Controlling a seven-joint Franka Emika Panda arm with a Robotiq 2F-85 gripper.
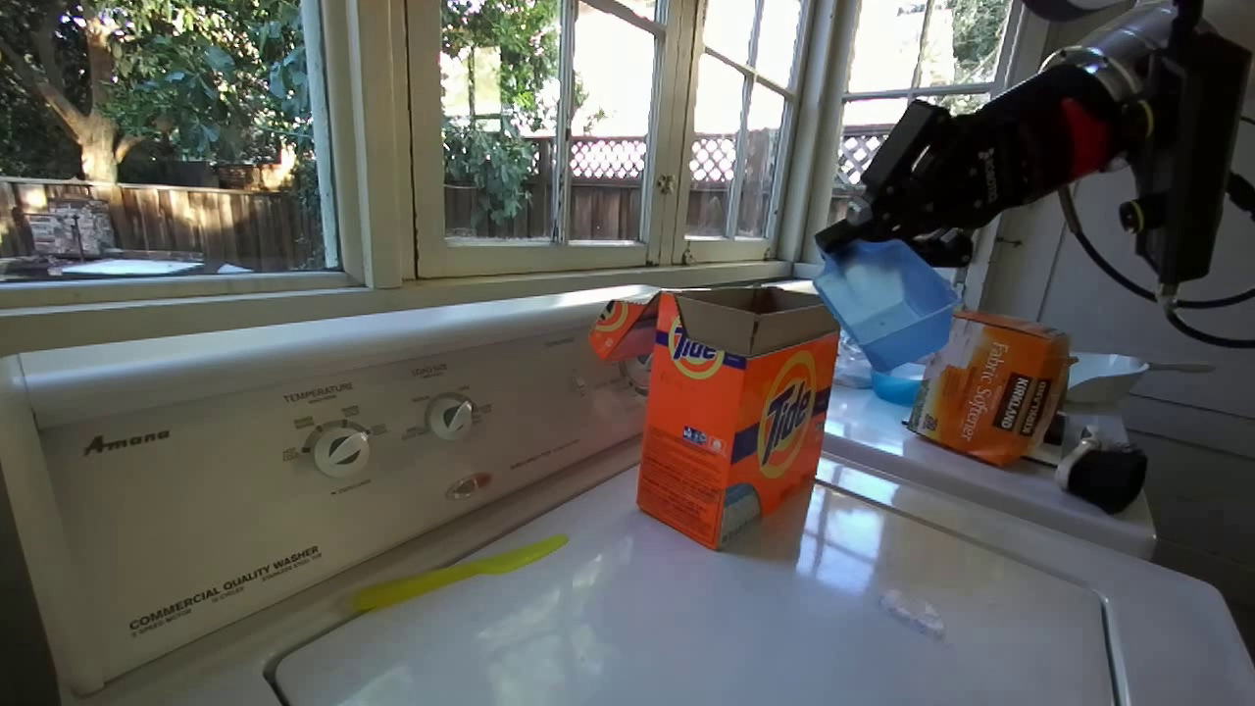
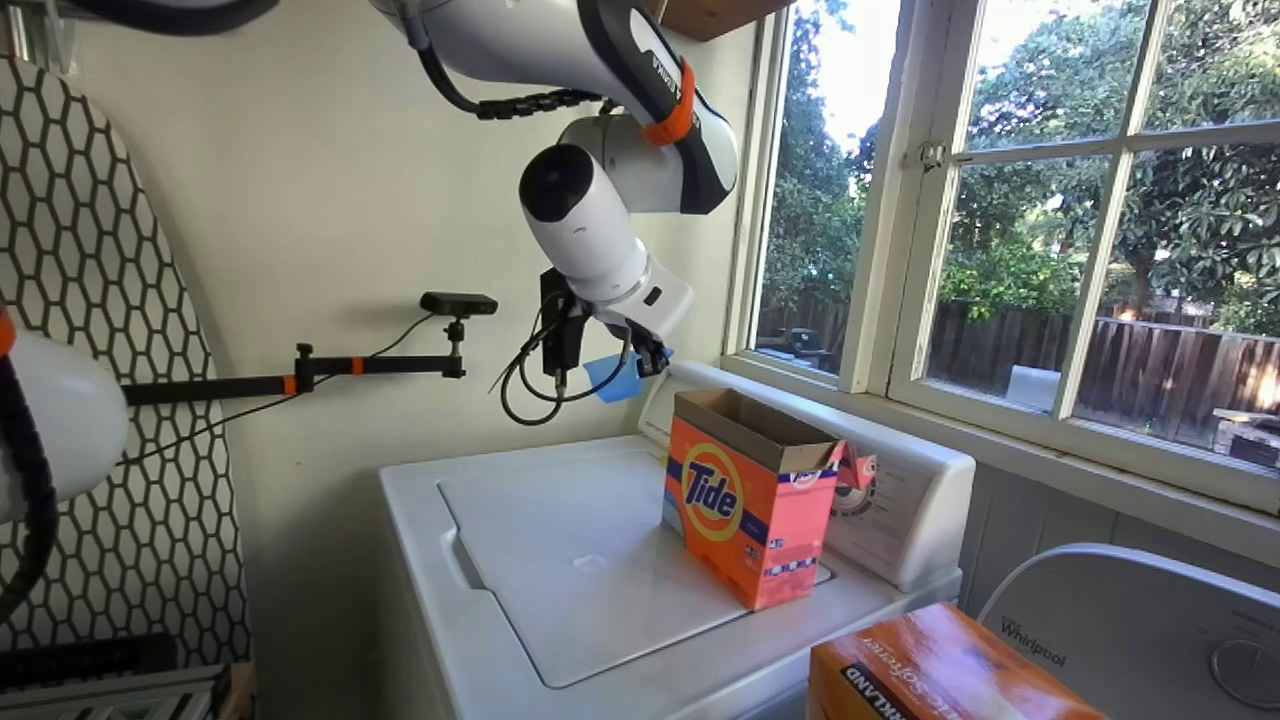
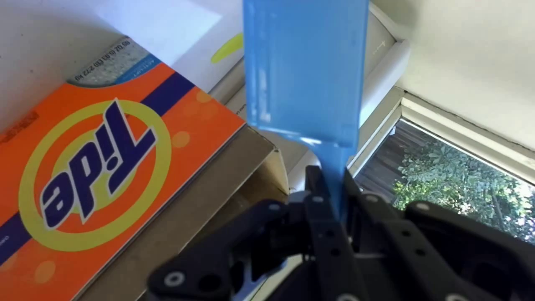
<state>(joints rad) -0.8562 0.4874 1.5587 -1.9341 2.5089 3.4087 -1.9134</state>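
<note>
A translucent blue scoop [image 3: 305, 71] is held by its narrow handle, with my gripper [image 3: 332, 184] shut on that handle. The cup tilts in the air, well above the washer lid; whether anything lies inside it I cannot tell. In both exterior views an orange Tide box [image 1: 740, 422] [image 2: 745, 500] stands upright on the lid, its top open and a flap folded back. The scoop [image 1: 887, 299] hangs close to the box's upper rim, seemingly apart from it. In the wrist view the box [image 3: 113, 167] fills the left side. The bottom of its inside is hidden.
A yellow-green utensil [image 1: 461, 572] lies by the washer's control panel [image 1: 529, 392]. A small whitish patch [image 1: 912, 613] marks the lid. On the neighbouring machine are a fabric softener box [image 1: 990, 387], a blue bowl [image 1: 897, 384] and a dark round object [image 1: 1106, 478]. Windows line the back.
</note>
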